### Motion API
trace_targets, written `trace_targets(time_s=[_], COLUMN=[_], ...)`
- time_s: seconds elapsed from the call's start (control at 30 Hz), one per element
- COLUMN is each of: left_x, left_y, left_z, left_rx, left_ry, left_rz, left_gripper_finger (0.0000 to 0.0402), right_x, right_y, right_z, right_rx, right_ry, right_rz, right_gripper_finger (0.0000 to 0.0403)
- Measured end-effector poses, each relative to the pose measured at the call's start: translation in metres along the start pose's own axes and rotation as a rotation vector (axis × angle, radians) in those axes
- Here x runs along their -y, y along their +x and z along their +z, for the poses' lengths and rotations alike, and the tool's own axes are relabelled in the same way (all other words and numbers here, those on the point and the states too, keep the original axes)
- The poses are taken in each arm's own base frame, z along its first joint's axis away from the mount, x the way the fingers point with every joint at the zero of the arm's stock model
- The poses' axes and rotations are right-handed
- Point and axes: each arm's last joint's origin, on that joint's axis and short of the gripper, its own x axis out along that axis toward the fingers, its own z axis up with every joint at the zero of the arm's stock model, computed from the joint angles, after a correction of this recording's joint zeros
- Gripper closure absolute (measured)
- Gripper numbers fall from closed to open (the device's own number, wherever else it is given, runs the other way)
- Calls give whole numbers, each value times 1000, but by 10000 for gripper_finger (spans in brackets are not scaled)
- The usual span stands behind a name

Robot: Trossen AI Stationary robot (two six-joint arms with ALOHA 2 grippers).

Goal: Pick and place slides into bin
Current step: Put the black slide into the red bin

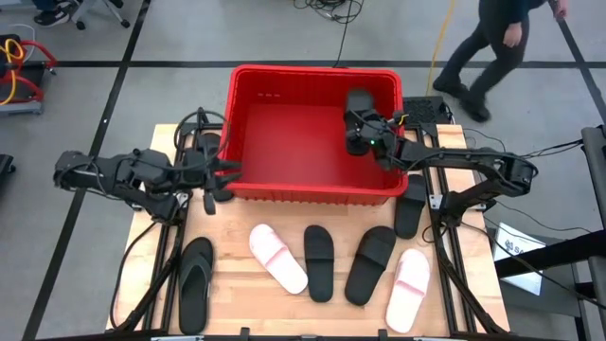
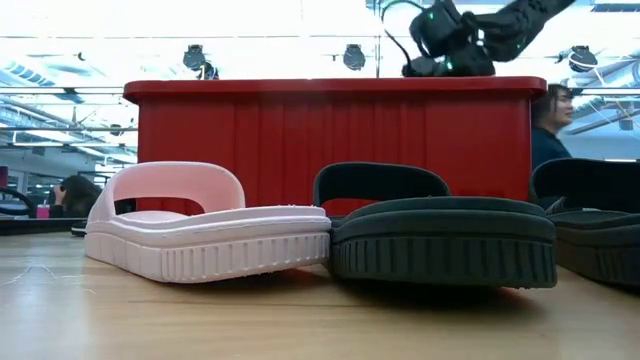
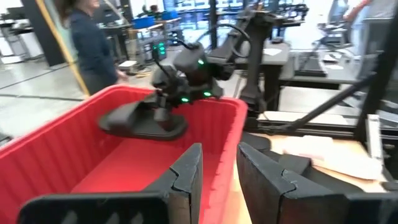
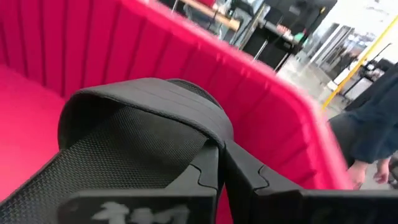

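Closest to the low camera, a pale pink slide (image 2: 200, 225) and a black slide (image 2: 440, 235) lie side by side on the wooden table (image 2: 300, 320), the red bin (image 2: 330, 140) rising behind them.

The carried black slide (image 1: 359, 102) hangs inside the bin's far right corner, pinched through its strap by the right gripper (image 4: 221, 165), whose fingers are pressed together on the strap. The right arm reaches in over the bin's right rim, wrist bent downward. In the left wrist view this slide (image 3: 143, 121) is level above the red floor, near the far wall. No other sandal shows in the bin.

The left gripper (image 1: 222, 175) sits at the bin's near left corner, fingers slightly spread on either side of the rim, holding nothing; its arm stretches in from the table's left edge.

On the table in front of the bin lie a black flip-flop (image 1: 195, 282), a white slide (image 1: 277, 257), two black slides (image 1: 319, 262) (image 1: 370, 264) and another white slide (image 1: 409, 288). One more black slide (image 1: 411, 204) lies just beside the bin's near right corner.

A person (image 1: 492, 47) walks beyond the table.
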Motion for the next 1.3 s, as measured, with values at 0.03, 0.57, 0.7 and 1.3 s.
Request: trace_targets(time_s=[0.03, 0.57, 0.7, 1.3], left_x=[-2, -20, -23, -27], left_y=[1, 7, 7, 8], left_z=[0, 0, 0, -1], left_rx=[-3, -8, -9, -9], left_ry=[-3, -33, -35, -68], left_rz=[13, 71, 78, 106], left_gripper_finger=[305, 305, 305, 305], right_x=[0, 6, 4, 12], right_y=[1, 12, 13, 14], right_z=[-5, -39, -38, 30], right_rx=[-10, -45, -23, -65], right_ry=[-1, -167, -225, -160], right_rz=[1, 22, 65, 317], right_gripper_finger=[403, 403, 403, 403])
